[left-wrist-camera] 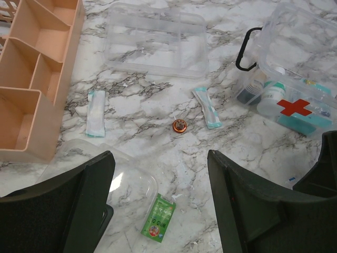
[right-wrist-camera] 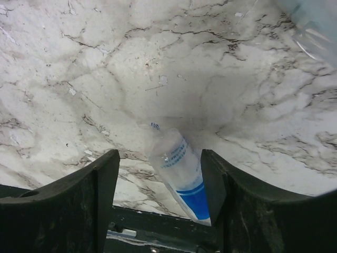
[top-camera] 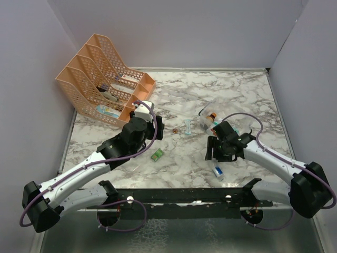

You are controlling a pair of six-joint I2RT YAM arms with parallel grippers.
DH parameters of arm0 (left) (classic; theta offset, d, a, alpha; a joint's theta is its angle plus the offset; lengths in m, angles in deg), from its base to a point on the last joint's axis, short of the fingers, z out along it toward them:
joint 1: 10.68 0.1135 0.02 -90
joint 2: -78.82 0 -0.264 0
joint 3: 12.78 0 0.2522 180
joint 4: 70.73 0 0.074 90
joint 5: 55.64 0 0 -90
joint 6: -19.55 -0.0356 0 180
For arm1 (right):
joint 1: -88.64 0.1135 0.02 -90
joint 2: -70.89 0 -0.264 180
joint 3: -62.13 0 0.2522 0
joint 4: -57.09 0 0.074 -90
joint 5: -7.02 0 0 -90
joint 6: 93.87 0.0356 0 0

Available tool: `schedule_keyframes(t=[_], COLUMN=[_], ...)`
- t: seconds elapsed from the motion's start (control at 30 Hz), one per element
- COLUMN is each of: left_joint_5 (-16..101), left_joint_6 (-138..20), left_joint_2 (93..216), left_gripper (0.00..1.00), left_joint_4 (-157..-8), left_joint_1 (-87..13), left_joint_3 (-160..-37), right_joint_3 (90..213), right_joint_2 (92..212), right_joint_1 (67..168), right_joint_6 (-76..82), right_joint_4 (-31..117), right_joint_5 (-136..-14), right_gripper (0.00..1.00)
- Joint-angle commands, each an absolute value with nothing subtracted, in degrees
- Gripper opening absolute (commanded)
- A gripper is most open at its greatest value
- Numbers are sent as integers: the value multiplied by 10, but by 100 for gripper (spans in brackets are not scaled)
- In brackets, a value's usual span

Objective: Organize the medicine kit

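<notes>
1. Our left gripper (left-wrist-camera: pixel 160 158) hung open and empty over the green packet (left-wrist-camera: pixel 158 217). Coming down, it could catch the clear lid (left-wrist-camera: pixel 124 182) alongside.
2. The medicine kit (top-camera: pixel 210 115) sat right of centre, where a careless swing could knock it.
3. Our right gripper (right-wrist-camera: pixel 159 158) stood parted astride the tube (right-wrist-camera: pixel 179 174), which lay askew and could slip out.

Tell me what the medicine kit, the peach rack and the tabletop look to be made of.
The medicine kit: clear, glossy hard plastic; its contents show through the walls. The rack: peach moulded plastic, fairly matte, with mesh-pattern sides. The tabletop: white marble pattern with grey veins and a slight sheen; real stone or printed laminate, I cannot tell.
</notes>
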State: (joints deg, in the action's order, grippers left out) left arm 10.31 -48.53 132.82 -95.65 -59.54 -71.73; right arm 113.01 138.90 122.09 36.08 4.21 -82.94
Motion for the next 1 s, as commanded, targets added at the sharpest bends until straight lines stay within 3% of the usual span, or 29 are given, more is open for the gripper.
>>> schedule_keyframes(t=[0.0,0.37,0.77,0.97], left_joint_5=[87,112,118,113], left_joint_6=[-487,-489,-493,-494], left_joint_2=[1320,1321,1332,1331], left_gripper=[75,75,75,75], left_joint_4=[-948,-944,-940,-940], left_joint_1=[-594,-594,-594,-594], left_joint_3=[-720,-719,-723,-723], right_joint_3=[1173,1177,1206,1189], right_joint_2=[1357,1341,1407,1446], right_joint_1=[1226,1233,1363,1371], right_joint_6=[348,310,467,425], right_joint_4=[13,17,-104,-58], right_joint_5=[-878,-834,-1015,-966], right_gripper=[66,67,67,67])
